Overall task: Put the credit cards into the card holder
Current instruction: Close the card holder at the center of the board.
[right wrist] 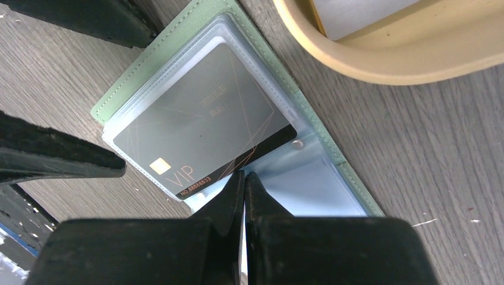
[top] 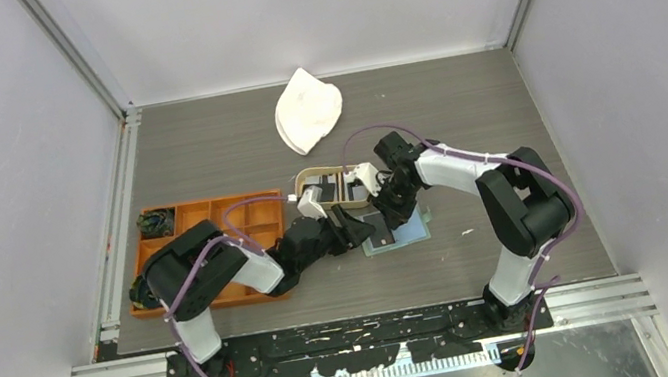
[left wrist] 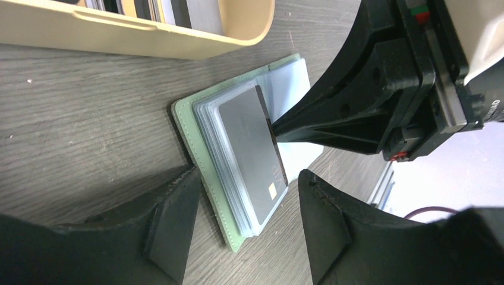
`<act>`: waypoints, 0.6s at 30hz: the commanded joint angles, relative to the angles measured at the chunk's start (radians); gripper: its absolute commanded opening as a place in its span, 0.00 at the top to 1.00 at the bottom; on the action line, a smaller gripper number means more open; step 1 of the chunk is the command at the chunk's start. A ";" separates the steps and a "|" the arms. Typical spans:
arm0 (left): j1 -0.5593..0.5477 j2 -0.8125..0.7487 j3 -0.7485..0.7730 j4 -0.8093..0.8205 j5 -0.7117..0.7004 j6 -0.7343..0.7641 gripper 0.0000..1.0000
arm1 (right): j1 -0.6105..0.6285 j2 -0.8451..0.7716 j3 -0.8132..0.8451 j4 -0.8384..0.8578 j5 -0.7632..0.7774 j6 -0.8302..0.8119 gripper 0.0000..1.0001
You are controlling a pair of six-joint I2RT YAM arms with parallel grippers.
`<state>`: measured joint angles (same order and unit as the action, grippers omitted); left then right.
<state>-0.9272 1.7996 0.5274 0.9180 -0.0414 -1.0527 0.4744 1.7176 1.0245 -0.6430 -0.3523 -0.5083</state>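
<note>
**Left gripper** (left wrist: 248, 173): jaws wide open and empty, one finger on either side of the holder's end.

**Card** (right wrist: 202, 122): grey, with a chip and marked VIP. It lies mostly inside the top clear pocket, its fold-side end apparently still out.

**Holder** (right wrist: 148, 64): green, lying open and flat on the tabletop (top: 499, 102).

**Right gripper** (right wrist: 244, 177): jaws closed tip to tip, gripping nothing, tips against the card's exposed edge.

**Handling:** push low and straight along the pocket. The left fingers should brace the holder, or it will probably slide.

**Surroundings:**
- Orange tray (top: 213, 218), well apart.
- Tan tray (left wrist: 148, 41) with more cards (top: 325, 190), just beside the holder and crowding both wrists.
- White cloth (top: 308, 112), far off.
</note>
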 commanded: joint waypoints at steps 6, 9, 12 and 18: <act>0.013 0.121 -0.041 0.276 0.073 -0.051 0.47 | 0.000 0.033 0.035 -0.024 -0.025 0.015 0.96; 0.013 0.119 -0.026 0.296 0.117 -0.049 0.50 | -0.006 0.032 0.038 -0.028 -0.043 0.019 0.96; 0.013 0.112 -0.026 0.338 0.147 -0.050 0.53 | -0.015 0.029 0.040 -0.032 -0.056 0.022 0.96; -0.006 0.093 -0.031 0.397 0.167 -0.047 0.56 | -0.030 0.021 0.043 -0.036 -0.079 0.027 0.96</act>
<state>-0.9054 1.9102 0.4900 1.1728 0.0505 -1.0966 0.4461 1.7348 1.0435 -0.6907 -0.3679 -0.4934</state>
